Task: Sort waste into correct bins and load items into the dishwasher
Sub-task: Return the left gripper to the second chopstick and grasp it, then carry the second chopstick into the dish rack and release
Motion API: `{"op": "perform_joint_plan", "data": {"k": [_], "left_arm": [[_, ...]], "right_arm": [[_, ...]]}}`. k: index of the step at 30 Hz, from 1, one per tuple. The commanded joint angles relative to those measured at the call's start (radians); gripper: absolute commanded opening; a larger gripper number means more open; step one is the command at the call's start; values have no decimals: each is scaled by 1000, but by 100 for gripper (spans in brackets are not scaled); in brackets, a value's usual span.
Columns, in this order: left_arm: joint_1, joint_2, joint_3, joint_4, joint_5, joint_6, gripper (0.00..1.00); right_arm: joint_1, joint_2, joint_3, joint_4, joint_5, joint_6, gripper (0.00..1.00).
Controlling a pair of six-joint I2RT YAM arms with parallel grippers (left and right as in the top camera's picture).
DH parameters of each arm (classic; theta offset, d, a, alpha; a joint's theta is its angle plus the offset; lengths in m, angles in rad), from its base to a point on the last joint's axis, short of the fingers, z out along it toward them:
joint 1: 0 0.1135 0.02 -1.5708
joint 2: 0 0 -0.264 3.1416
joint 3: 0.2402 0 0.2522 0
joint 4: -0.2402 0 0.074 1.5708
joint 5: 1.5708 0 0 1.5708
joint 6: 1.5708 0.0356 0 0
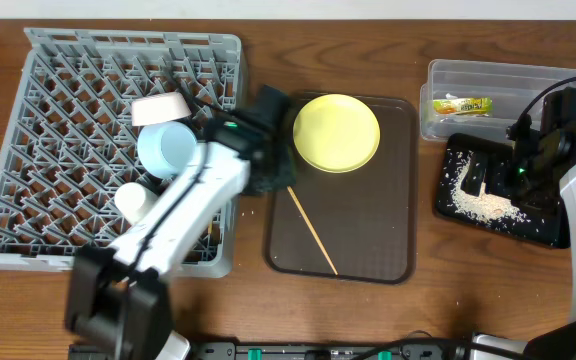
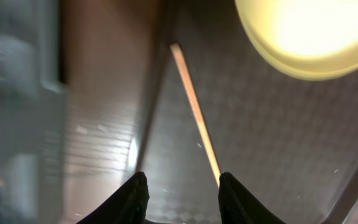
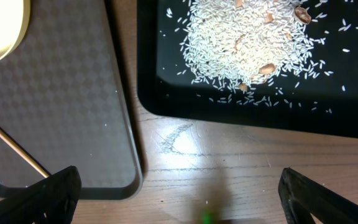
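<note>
Left gripper (image 2: 182, 194) part-spread, empty, over brown rectangular serving tray (image 2: 278, 143) | thin wooden chopstick (image 2: 194, 106) lies there, long axis running ahead, near end at its mouth | right gripper (image 3: 179, 190) wide apart, farther off.

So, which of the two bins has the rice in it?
The flat black tray: white rice lies piled on it. The clear tub next to it holds a yellow-green wrapper and no rice.
</note>
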Motion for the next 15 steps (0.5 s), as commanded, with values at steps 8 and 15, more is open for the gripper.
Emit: {"op": "perform_joint_plan", "data": {"k": [8,15], "left_arm": [[-152,239,-13,50,-1,-185,39],[-161,323,-13,63,0,-189,39]], "right_arm": [[-1,-14,4,0,-4,9,99],[-1,-14,4,1,-4,9,99]]}}
